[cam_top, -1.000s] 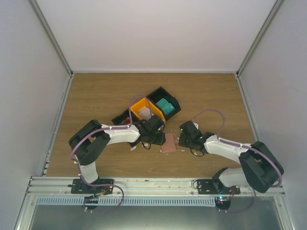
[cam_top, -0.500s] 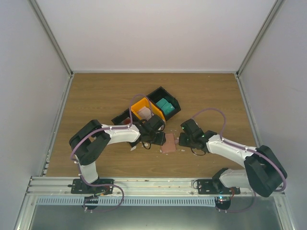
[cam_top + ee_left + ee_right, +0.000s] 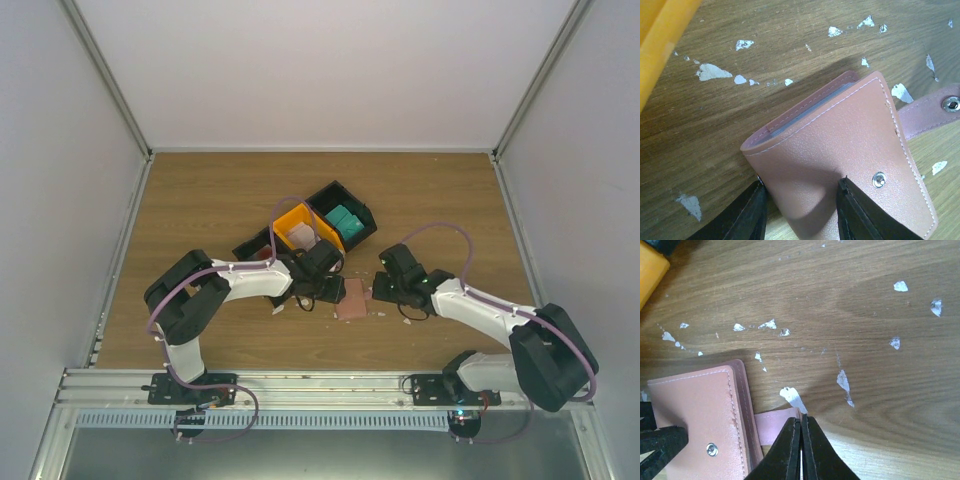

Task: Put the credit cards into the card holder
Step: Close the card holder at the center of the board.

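Near the middle of the surface (image 3: 200, 200), the left fingers (image 3: 752, 215) clamp the folded pink card holder (image 3: 840, 145) by its edge. The right fingers (image 3: 790, 445), pressed together, meet the tip of its loose strap (image 3: 775, 424). Beyond, teal credit cards (image 3: 346, 222) lie in a black bin (image 3: 330, 190) beside an orange bin (image 3: 290, 214).

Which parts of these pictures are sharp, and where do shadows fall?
Left wrist view: the pink leather card holder is sharp, its stitching clear; the orange plastic bin in the corner is blurred; a soft shadow darkens the wooden table beside the holder. Right wrist view: the right arm's black fingers show no detail, and a broad shadow crosses the wood. Top view: even light, no glare.
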You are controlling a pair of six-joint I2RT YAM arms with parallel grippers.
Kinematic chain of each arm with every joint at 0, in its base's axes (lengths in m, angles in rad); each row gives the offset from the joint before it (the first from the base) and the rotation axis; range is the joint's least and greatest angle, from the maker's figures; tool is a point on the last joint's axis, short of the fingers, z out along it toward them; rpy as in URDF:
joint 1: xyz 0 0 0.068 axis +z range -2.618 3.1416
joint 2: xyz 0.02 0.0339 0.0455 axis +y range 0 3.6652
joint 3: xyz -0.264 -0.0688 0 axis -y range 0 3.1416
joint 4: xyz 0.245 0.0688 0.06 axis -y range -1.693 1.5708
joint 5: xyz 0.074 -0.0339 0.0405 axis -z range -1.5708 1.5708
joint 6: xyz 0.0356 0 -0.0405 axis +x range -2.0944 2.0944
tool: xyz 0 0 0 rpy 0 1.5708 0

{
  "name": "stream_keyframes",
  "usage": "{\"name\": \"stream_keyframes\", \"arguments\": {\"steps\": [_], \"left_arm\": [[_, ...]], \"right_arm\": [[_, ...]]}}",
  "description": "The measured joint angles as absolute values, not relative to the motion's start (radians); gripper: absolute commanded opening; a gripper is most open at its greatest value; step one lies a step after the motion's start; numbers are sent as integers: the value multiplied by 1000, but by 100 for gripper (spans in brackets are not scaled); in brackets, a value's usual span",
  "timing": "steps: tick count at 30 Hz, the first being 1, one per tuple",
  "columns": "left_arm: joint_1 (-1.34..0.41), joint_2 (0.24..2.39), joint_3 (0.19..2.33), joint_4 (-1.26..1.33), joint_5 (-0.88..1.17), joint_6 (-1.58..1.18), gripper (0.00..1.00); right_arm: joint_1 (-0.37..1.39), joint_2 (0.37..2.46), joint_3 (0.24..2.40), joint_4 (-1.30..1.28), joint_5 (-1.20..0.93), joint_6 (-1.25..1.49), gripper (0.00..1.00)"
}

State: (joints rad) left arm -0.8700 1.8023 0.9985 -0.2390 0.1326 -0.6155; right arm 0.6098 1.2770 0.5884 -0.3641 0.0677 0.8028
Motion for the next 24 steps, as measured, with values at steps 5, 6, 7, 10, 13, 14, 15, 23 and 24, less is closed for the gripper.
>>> {"name": "stream_keyframes", "arguments": {"steps": [5,6,7,10,13,14,15,23,24], "left_arm": [[-870,1802,999,-239,133,-616,40],[-870,1802,999,-239,133,-616,40],[-870,1802,999,-239,133,-616,40],[-870,1803,999,-239,133,-616,40],[-870,1803,999,-239,133,-616,40],[-870,1803,999,-239,133,-616,40],[-870,1803,999,-239,133,-616,40],[-870,1803,999,-239,133,-616,40],[-870,1803,999,-239,133,-616,40]], "right_arm": [[598,1277,588,-342,35,800,3],[596,1277,588,-337,26,799,5],[594,1277,588,-334,19,798,7],[589,1277,588,-326,-2,793,9],[588,1278,587,-321,-10,790,4],[588,1279,587,-321,-14,790,1],[588,1280,586,-319,-18,789,1],[583,1283,585,-312,-36,779,0],[583,1283,585,-311,-40,777,1]]}}
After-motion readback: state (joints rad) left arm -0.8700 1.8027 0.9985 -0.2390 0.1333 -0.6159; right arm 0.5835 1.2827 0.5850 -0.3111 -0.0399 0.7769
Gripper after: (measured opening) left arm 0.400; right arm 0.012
